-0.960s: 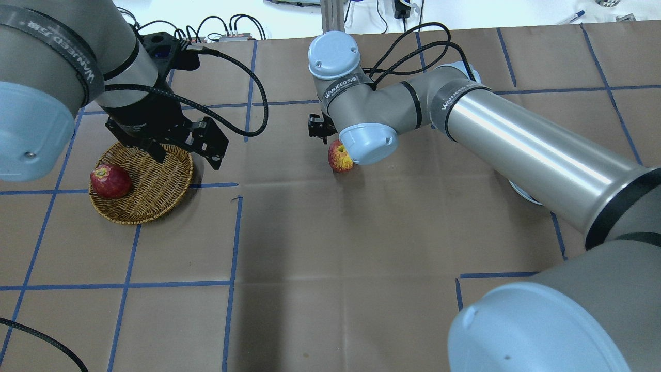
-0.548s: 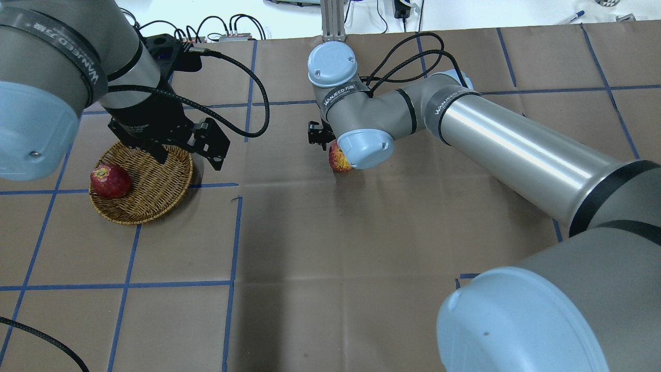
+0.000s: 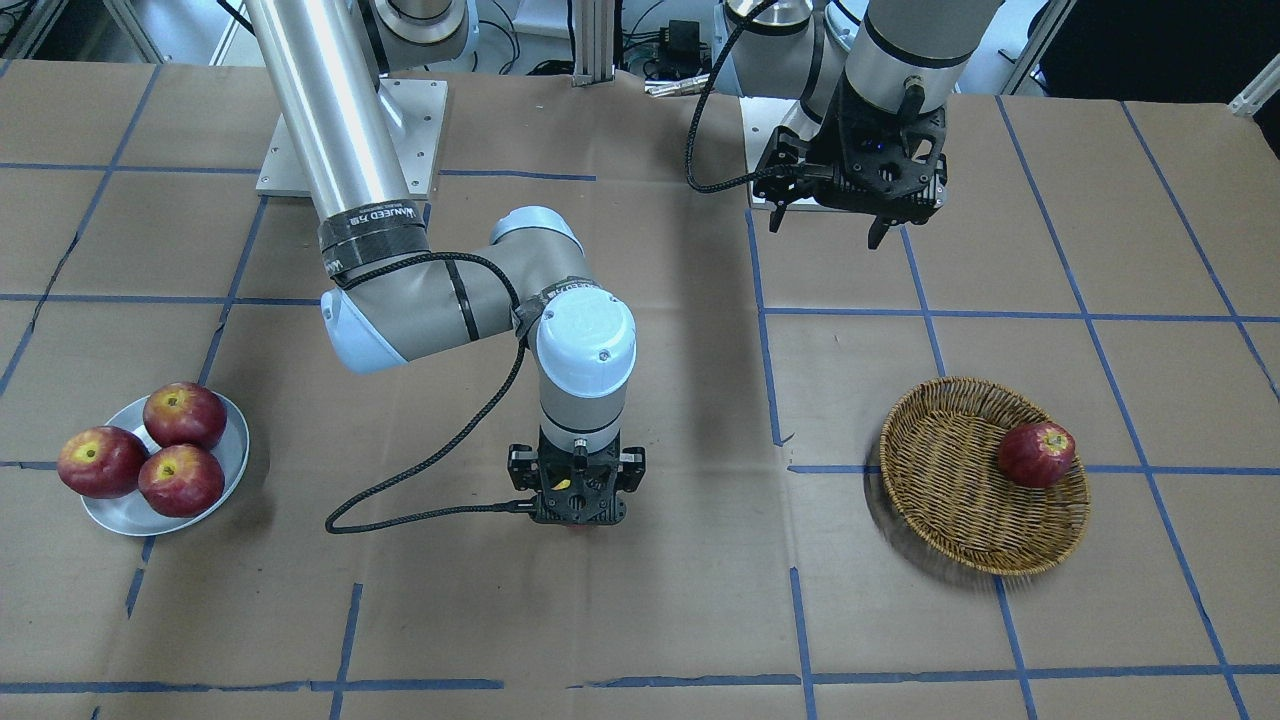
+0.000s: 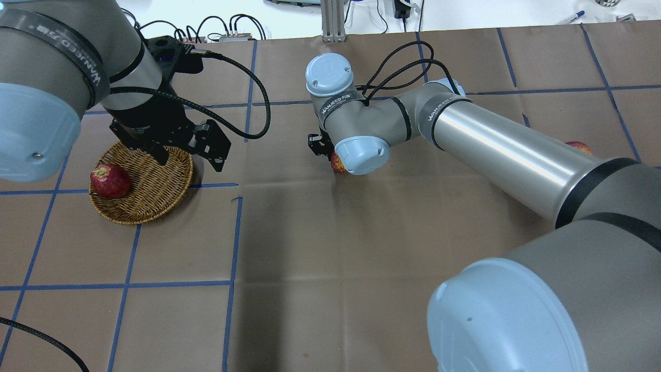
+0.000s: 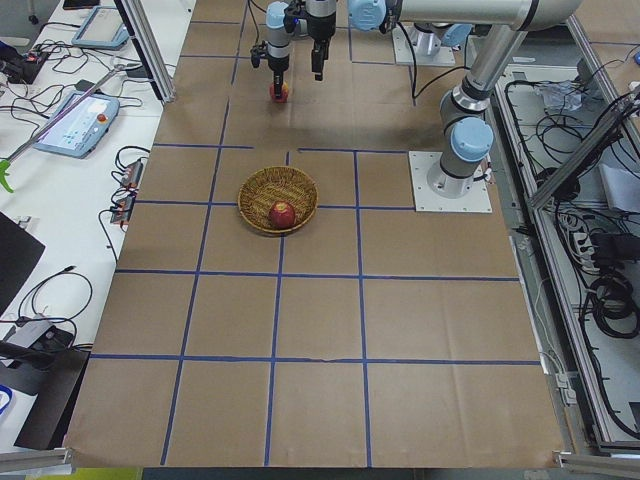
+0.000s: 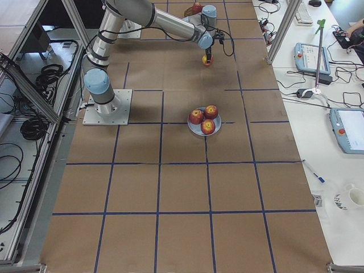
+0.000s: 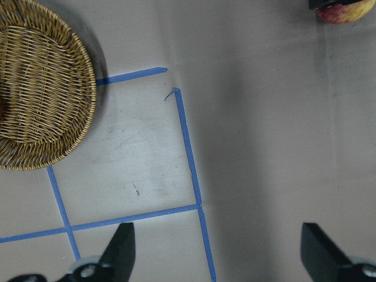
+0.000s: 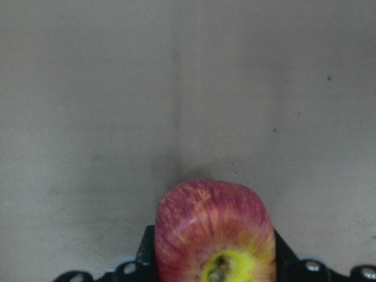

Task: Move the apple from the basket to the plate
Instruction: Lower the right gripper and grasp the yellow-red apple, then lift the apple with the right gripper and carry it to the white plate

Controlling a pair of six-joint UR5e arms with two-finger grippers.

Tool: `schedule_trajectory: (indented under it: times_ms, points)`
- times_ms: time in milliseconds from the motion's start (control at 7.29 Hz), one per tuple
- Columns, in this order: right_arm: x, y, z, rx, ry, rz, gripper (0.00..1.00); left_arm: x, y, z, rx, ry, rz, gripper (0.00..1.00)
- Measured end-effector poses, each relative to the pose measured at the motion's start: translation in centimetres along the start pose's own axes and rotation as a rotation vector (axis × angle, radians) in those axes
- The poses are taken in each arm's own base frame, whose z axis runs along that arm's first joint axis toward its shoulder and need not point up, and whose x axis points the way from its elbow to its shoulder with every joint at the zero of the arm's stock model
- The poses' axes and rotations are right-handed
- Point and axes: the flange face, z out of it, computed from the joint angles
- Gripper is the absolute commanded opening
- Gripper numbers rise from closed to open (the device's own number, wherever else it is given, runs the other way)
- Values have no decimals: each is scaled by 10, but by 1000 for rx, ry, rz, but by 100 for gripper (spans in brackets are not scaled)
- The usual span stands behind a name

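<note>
The streaky pinkish-red apple (image 8: 211,223) with a yellow stem hollow is at the table's middle, mostly hidden under the right wrist in the overhead view (image 4: 336,165). My right gripper (image 3: 576,512) points straight down over it. In the right wrist view its black fingers (image 8: 148,252) lie against both sides of the apple. My left gripper (image 4: 188,157) is open and empty, high above the far right edge of the wicker basket (image 4: 150,206). The pale blue-white plate (image 3: 232,450) sits by the robot's right side.
One dark red apple (image 4: 110,181) lies in the basket, on its left side. Three dark red apples (image 3: 180,478) fill the plate. Blue tape lines cross the brown paper. A black cable (image 3: 420,480) loops from the right wrist down to the gripper.
My right arm has come down over the streaky apple, and its wrist now hides most of it in the overhead view. The left arm has barely moved.
</note>
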Motion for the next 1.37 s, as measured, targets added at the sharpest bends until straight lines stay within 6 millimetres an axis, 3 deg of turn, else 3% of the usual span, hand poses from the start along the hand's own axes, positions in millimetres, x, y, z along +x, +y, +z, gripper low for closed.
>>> schedule_trajectory:
  times_ms: [137,274,411,548,823,960,1097,1371]
  points:
    - [2,-4,-9,17,-3,3,44,0,1,0,0,0,0,99]
    - [7,-11,-32,44,-7,14,44,0,1,0,0,0,0,99]
    - [20,-17,-67,63,-9,32,44,0,1,0,0,0,0,99]
    - [48,-21,-107,61,-6,46,44,0,2,1,-1,0,0,99]
    - [148,-29,-175,33,17,14,44,0,2,1,-2,0,-1,99]
    - [203,-31,-197,25,28,-18,44,0,2,1,-2,0,-1,99]
    - [258,-30,-207,16,38,-47,44,0,2,1,-2,0,-1,99]
    - [355,-27,-203,-15,49,-78,44,0,3,1,-1,0,-2,99]
